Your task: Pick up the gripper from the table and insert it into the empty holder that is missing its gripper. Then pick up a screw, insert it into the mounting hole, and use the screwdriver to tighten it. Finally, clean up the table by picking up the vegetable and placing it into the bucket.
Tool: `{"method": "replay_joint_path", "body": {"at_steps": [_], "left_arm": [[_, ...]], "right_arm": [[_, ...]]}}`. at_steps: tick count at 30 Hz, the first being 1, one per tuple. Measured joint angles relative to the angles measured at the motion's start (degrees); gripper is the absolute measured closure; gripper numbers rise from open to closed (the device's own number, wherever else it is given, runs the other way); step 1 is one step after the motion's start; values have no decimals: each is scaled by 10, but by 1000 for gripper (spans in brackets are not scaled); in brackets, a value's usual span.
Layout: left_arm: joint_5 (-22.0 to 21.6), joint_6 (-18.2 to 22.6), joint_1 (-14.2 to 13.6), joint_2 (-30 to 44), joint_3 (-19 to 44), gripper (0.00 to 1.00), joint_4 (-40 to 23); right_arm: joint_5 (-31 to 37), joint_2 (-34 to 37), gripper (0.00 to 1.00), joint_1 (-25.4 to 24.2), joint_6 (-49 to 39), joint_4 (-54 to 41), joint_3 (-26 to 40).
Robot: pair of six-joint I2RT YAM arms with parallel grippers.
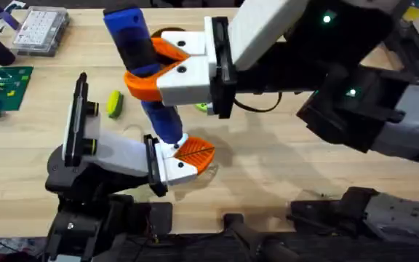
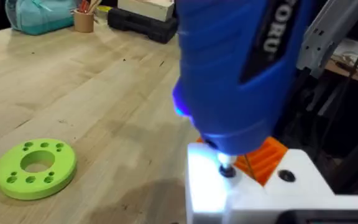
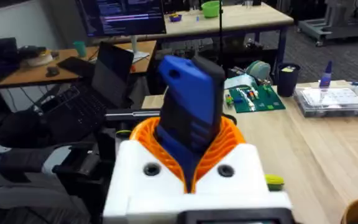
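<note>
From overhead I see the right gripper with jaws clamped on the screwdriver, held tip-down over the left gripper; the left jaws are shut. The vegetable lies on the counter. My left wrist view adds a green ring and cut-off lettering, "ORU". My right wrist view shows the screwdriver's blue butt end.

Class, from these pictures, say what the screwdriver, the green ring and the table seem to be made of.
Screwdriver: glossy blue plastic body, judging by its sheen; thin metal tip.
Green ring: matte plastic, probably printed or moulded.
Table: pale wood with visible grain.
</note>
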Motion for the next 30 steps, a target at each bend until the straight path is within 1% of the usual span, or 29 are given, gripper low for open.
{"method": "replay_joint_path", "body": {"at_steps": [9, 12, 17, 20, 24, 26, 27, 30], "left_arm": [[1, -3, 0, 0, 0, 986, 0], [0, -11, 1, 0, 0, 986, 0], [2, -9, 1, 0, 0, 986, 0], [-2, -8, 1, 0, 0, 986, 1], [-7, -7, 1, 0, 2, 986, -1], [-6, -6, 1, 0, 2, 986, -2], [-6, -6, 1, 0, 2, 986, -2], [-6, -6, 1, 0, 2, 986, -2]], "right_arm": [[-1, 0, 975, -2, -8, -5, 0], [-5, 0, 975, -2, -12, -4, 0], [-6, 0, 975, -2, -12, -3, 0], [-12, 1, 976, -2, -6, 32, -6], [-20, 15, 976, -13, 29, 137, -15], [-19, 15, 976, -28, 43, 157, -2], [-16, 14, 976, -50, 59, 159, 34], [-13, 14, 976, -58, 66, 153, 72]]}}
